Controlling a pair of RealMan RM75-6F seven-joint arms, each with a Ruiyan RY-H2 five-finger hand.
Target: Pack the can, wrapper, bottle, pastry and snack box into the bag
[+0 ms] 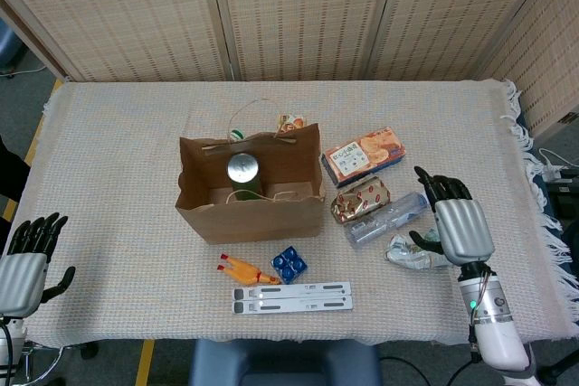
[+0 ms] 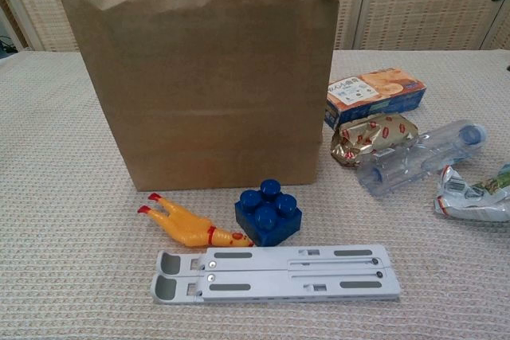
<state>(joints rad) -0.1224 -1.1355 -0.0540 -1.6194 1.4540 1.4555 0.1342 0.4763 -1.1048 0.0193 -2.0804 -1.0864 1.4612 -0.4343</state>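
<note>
Rubber chicken point(image 2: 191, 228), blue block point(image 2: 268, 212) beside; gray stand point(image 2: 275, 274) in front.

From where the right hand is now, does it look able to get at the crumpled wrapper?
Probably yes. The right hand is open and hovers just beside the wrapper, at its right edge. Nothing lies between them; the bottle sits further left, off the path.

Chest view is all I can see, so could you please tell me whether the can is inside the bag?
Observer: Yes, the head view shows the can standing upright inside the bag.
Operator: Thank you. Where is the right hand?
Observer: The right hand is beside the wrapper, fingers apart, holding nothing.
Operator: And the left hand?
Observer: The left hand is over the near-left corner of the table, holding nothing.
</note>
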